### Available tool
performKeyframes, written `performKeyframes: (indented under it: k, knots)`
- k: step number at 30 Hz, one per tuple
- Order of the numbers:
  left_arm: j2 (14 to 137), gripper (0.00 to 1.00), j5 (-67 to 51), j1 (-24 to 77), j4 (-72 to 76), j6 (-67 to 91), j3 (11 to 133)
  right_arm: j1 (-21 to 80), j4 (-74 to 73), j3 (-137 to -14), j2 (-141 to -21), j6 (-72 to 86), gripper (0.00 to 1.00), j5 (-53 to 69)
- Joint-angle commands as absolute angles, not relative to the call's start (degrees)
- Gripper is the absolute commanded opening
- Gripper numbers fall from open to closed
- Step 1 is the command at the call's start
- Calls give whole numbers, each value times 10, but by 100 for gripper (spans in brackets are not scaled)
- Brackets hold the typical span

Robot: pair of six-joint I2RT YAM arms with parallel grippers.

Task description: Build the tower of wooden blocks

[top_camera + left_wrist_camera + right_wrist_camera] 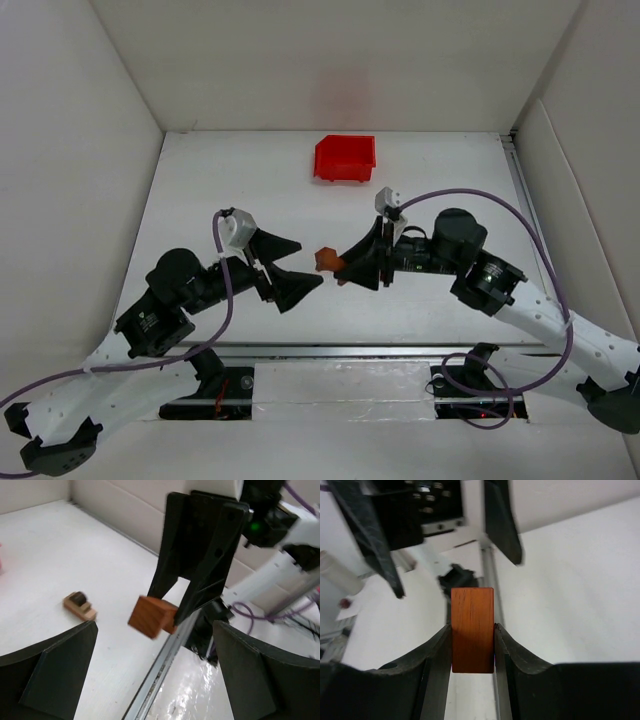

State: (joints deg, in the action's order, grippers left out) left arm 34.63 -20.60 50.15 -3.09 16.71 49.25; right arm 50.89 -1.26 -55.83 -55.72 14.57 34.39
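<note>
My right gripper (472, 629) is shut on an orange-brown wooden block (472, 630), which it holds upright above the table with both pads pressed to the block's long sides. In the top view the block (325, 260) hangs between the two arms, at the tip of the right gripper (340, 268). My left gripper (308, 264) faces it from the left, wide open and holding nothing. The left wrist view shows the block (150, 617) in the right gripper's black fingers (200, 570), apart from my left gripper (155, 672). A small light tan block (82, 607) with a dark piece at its far end lies on the table.
A red plastic bin (345, 158) stands at the back of the white table (200, 200). White walls close in the left, right and rear. A metal rail (160, 660) runs along the table's near edge, with cables behind the right arm.
</note>
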Motion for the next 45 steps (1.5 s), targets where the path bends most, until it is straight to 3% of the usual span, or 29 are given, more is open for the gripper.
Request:
performKeyframes:
  k: [1,2,5,9,18,27,45]
  knots:
    - [333,99,-19,502,-90,220,544,468,-71,-572,-556,133,0,205]
    - [331,99,102,502,-146,255,563,455,-92,-565,-561,141,0,152]
    - [330,99,158,502,-221,264,578,442,-113,-564,-576,154,0,61]
    - [303,99,176,502,-265,251,549,418,-120,-549,-604,180,0,-115]
    - [257,99,178,502,-231,254,469,396,-122,-539,-671,231,0,-279]
    - [329,99,145,502,-235,239,470,396,-105,-533,-738,293,0,-337]
    - [319,99,130,502,-225,238,461,385,-96,-546,-830,288,0,-328]
